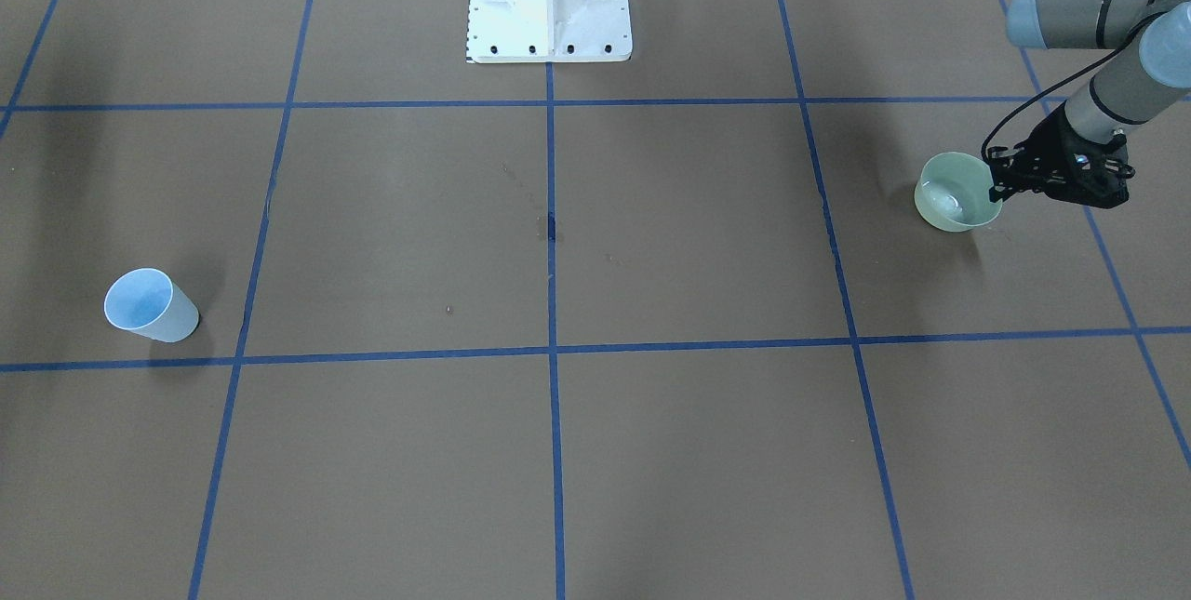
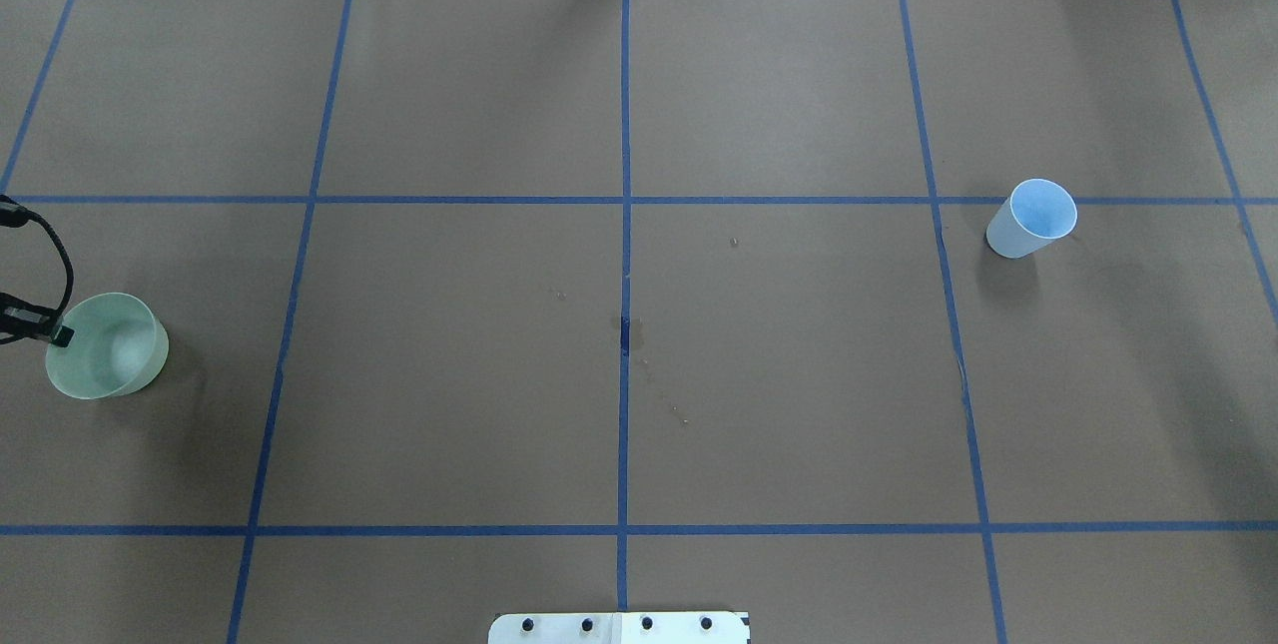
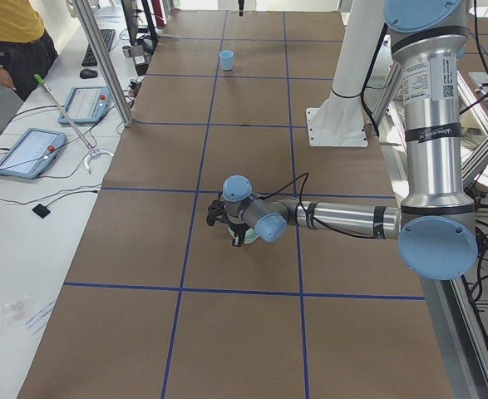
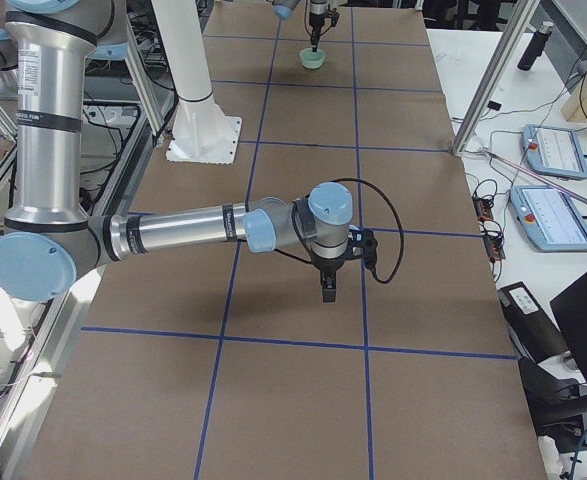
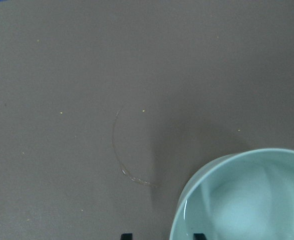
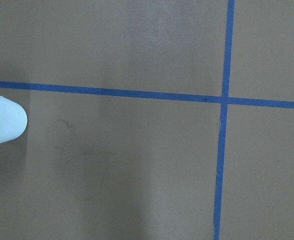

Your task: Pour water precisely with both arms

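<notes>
Brown paper covers the table (image 2: 449,374), ruled into big squares by blue tape lines (image 2: 626,125).

The left arm (image 3: 343,218) reaches low and nearly level across the table. The right arm (image 4: 173,232) does much the same at the other end.

In the overhead view the green bowl (image 1: 963,181) sits at the far left edge, mid-height. The blue cup (image 2: 1033,218) stands upright in the upper right, well apart from the bowl, with the whole centre of the table between them.

The left gripper (image 1: 1003,181) is at the bowl's rim. In the left wrist view its fingertips (image 5: 199,236) stand at the bottom edge, one inside the wall and one outside. The jaws are astride the rim and closed on it.

The right gripper (image 4: 328,285) points straight down over bare paper and shows only in the side views. Its jaws are wide open, and nothing is seen in them. Its wrist camera catches the cup at the left edge of the frame, near but not under the hand.

The water (image 1: 947,203) is a faint glint in the bottom of the bowl.

So the bowl belongs to the left gripper and the cup lies nearer the right one. The pour likely depends on closing that wide gap across the table.
</notes>
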